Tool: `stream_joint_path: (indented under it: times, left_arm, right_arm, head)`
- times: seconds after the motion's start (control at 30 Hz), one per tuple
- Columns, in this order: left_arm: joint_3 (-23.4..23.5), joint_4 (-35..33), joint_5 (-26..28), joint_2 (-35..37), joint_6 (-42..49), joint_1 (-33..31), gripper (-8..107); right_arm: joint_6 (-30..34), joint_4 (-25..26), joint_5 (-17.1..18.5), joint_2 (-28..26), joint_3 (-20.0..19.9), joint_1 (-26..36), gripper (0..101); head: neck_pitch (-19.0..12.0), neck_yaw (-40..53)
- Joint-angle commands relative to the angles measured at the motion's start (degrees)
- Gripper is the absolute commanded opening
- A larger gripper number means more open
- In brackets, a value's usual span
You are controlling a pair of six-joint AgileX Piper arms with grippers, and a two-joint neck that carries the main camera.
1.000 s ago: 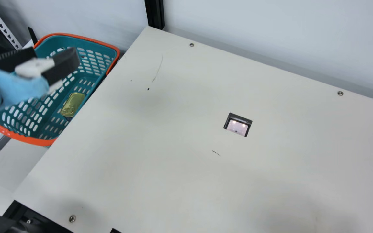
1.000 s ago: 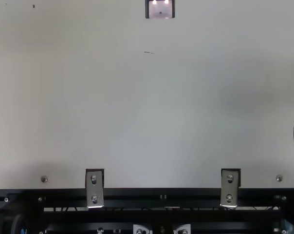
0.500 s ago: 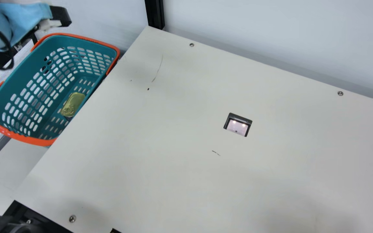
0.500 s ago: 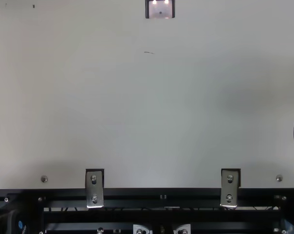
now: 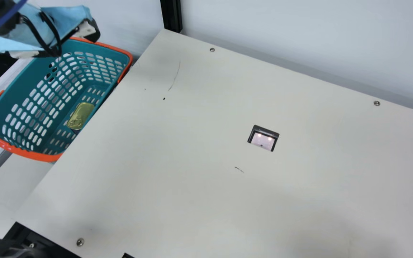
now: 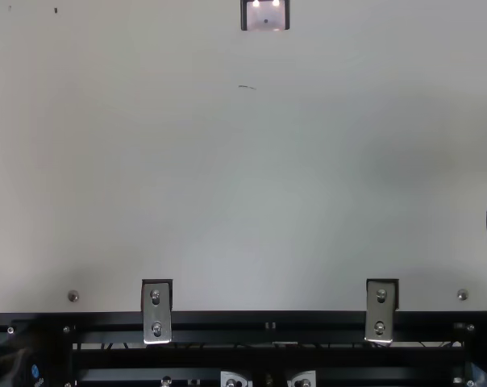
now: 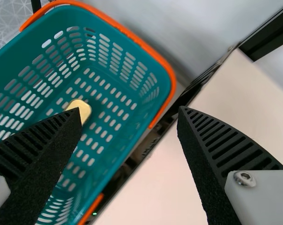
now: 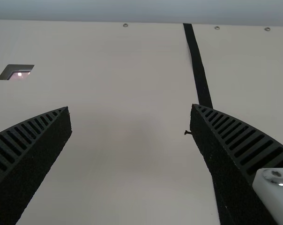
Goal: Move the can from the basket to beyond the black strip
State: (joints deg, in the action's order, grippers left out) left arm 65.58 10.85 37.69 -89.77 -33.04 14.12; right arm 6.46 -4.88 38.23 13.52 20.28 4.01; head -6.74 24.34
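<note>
Main view: pull-tab can [image 5: 80,115] in basket [image 5: 31,154]; right wrist view: black strip [image 8: 197,65] — left end effector [image 5: 65,42], right end effector [image 8: 130,111] both open.

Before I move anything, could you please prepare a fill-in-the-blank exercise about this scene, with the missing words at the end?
The can lies inside the basket, whose handle is coloured ____.
The left gripper is not shut but ____.
The long strip on the cream table is coloured ____.

Missing words: orange; open; black.
</note>
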Motion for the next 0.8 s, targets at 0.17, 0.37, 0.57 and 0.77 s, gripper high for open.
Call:
stream_joint_path:
  times: [0.17,0.37,0.57,0.77]
  left_arm:
    - [-1.11,0.45,-2.00,-5.68,11.69,4.61,90]
    - [-1.66,-0.82,-3.76,-9.24,23.96,9.40,90]
    - [-1.37,-2.38,-5.42,-12.58,36.32,13.91,90]
    - [-1.61,-6.27,-8.49,-16.01,49.86,17.14,90]
  right_arm:
    - [0.00,0.00,0.00,0.00,0.00,0.00,101]
    - [0.00,0.00,0.00,0.00,0.00,0.00,101]
    - [0.00,0.00,0.00,0.00,0.00,0.00,101]
    - [0.00,0.00,0.00,0.00,0.00,0.00,101]
  head:
    - [-1.70,0.50]
    - [-1.70,0.50]
    - [-1.70,0.50]
    - [-1.70,0.50]
